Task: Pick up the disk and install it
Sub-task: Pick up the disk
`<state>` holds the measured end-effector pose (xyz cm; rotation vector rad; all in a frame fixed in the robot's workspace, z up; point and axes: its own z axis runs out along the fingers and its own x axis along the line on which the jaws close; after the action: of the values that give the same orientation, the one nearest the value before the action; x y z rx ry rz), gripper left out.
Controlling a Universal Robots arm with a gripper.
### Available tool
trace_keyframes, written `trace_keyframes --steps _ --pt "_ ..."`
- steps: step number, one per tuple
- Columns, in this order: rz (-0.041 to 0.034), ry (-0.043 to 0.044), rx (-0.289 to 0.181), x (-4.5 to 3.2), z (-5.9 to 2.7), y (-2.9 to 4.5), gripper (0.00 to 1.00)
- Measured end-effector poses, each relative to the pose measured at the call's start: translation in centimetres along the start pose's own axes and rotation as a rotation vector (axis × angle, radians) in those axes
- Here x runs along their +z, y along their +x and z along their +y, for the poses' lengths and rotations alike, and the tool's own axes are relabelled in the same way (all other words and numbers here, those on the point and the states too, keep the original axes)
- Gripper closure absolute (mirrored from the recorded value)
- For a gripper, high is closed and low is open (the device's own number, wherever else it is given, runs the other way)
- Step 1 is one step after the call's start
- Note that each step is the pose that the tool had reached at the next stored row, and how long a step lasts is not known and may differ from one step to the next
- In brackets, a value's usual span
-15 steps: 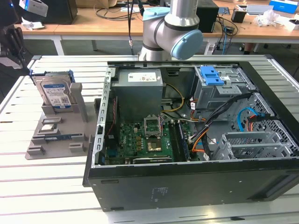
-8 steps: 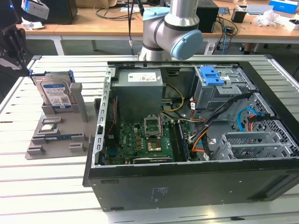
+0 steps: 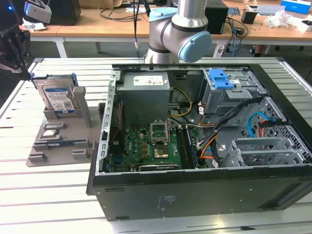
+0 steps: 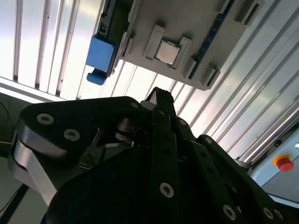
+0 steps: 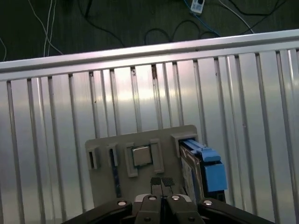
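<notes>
Nothing is done yet; the disk (image 3: 57, 99) stands upright in its grey holder (image 3: 84, 107) at the exterior view's left, beside the open case (image 3: 195, 187). My gripper (image 5: 161, 181) hangs near the holder, fingers together and empty; pickup and install both remain.

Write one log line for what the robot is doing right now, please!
gripper: shut, empty | disk: upright in grey holder, untouched | position: gripper over holder, apart from disk
</notes>
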<state>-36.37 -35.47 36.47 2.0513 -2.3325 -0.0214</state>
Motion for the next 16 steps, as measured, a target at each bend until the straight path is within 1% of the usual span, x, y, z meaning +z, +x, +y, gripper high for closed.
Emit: trace_keyframes --steps 1,7,12,13,15,16 --pt "-0.0002 -0.0002 0.008 0.00 0.00 0.00 0.89" --pt "-0.0004 -0.0001 0.009 0.00 0.00 0.00 0.89" --pt "-0.0004 -0.0001 0.009 0.00 0.00 0.00 0.58" --pt "-0.0004 -0.0001 0.009 0.00 0.00 0.00 0.58" --pt "-0.0004 -0.0001 0.009 0.00 0.00 0.00 0.46" --pt "-0.0004 -0.0001 0.010 0.00 0.00 0.00 0.46"
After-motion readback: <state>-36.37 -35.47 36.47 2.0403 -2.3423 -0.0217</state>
